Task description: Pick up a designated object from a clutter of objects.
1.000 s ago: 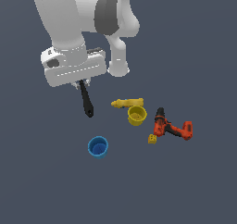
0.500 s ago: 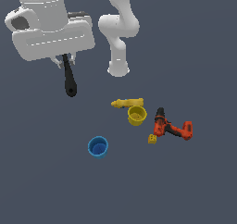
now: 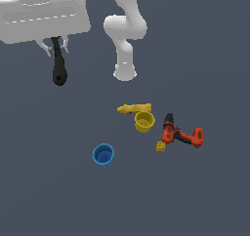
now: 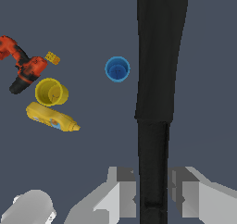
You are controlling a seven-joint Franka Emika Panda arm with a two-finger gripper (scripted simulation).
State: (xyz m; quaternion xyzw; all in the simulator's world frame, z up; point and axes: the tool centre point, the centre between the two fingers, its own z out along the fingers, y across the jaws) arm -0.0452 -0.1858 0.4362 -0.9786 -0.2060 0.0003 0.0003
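My gripper (image 3: 56, 47) is shut on the black spatula (image 3: 59, 67), which hangs handle-down high above the floor at the exterior view's upper left. In the wrist view the spatula (image 4: 157, 79) runs between my two grey fingers (image 4: 122, 193), its blade hidden. Far below lie the blue cup (image 3: 103, 155), the yellow cup (image 3: 144, 121), the yellow bottle, the tiny yellow cube (image 3: 160, 146) and the orange-and-black drill (image 3: 180, 133). The wrist view shows the blue cup (image 4: 117, 69), yellow cup (image 4: 51, 91), yellow bottle (image 4: 51, 118), cube (image 4: 52, 58) and drill (image 4: 21, 66) too.
The arm's white base column (image 3: 125, 35) stands behind the clutter. The floor (image 3: 58, 196) is plain dark grey.
My gripper has risen with the spatula and moved toward the exterior view's upper left, now partly cut off by the frame's top. The objects on the floor have not moved.
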